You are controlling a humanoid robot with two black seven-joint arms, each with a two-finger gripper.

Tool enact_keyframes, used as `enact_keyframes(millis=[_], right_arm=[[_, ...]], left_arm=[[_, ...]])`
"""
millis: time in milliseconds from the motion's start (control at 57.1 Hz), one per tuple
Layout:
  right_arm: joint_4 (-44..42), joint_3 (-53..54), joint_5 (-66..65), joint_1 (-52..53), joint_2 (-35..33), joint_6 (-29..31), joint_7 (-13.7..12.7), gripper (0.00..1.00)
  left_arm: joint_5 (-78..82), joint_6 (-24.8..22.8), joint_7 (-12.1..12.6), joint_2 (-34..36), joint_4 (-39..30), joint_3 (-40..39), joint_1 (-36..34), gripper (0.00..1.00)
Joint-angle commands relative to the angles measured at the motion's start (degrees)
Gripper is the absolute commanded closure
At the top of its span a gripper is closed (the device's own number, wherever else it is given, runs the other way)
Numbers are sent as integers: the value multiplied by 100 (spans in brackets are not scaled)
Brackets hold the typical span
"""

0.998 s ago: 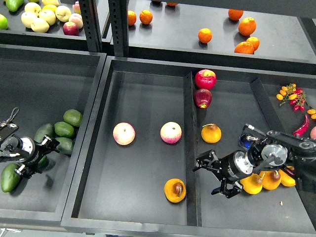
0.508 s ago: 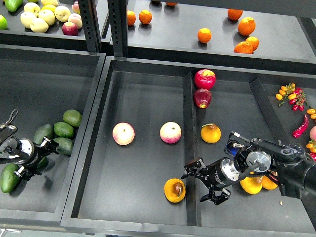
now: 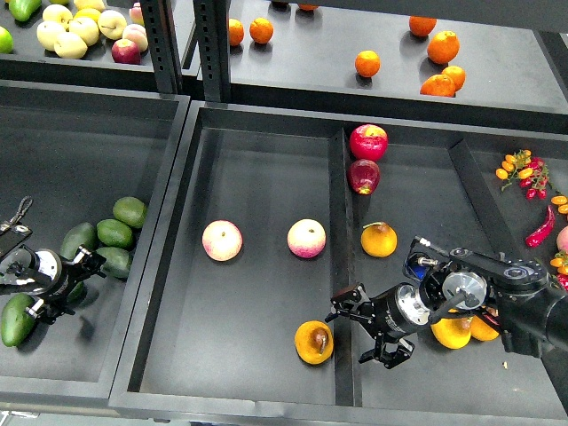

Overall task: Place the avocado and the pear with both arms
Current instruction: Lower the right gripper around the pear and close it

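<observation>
The pear (image 3: 314, 343), orange-yellow with a dark brown patch, lies in the front right corner of the middle tray's left compartment (image 3: 257, 177). My right gripper (image 3: 357, 335) is open and empty. It is over the divider just right of the pear, with its fingers pointing left at it. Several dark green avocados (image 3: 115, 233) lie in the left tray (image 3: 71, 160). My left gripper (image 3: 73, 286) is open among them. Its fingers stand on either side of one avocado (image 3: 78, 289), which it partly hides.
Two pink-yellow apples (image 3: 222, 240) (image 3: 306, 238) lie in the middle compartment. Two red apples (image 3: 368, 142), another pear (image 3: 379, 240) and several more pears (image 3: 453, 332) under my right arm lie in the right compartment. Oranges (image 3: 368, 63) and pale fruit (image 3: 84, 29) are on the back shelves.
My right gripper has moved left and slightly down, from the right compartment to the divider beside the pear, then held still. The left arm has barely moved.
</observation>
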Motion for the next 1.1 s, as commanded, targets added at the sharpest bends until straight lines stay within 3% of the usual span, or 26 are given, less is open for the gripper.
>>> enact_keyframes(millis=[0, 613, 1085], right_arm=[[-78, 8, -9, -62, 67, 0, 0, 1], [-456, 228, -9, -291, 313, 0, 0, 8], [-869, 483, 0, -388, 576, 0, 0, 22]], left_arm=[[-2, 0, 0, 5, 0, -9, 31, 9], [6, 0, 0, -4, 9, -9, 83, 8], [6, 0, 0, -4, 9, -9, 162, 8]])
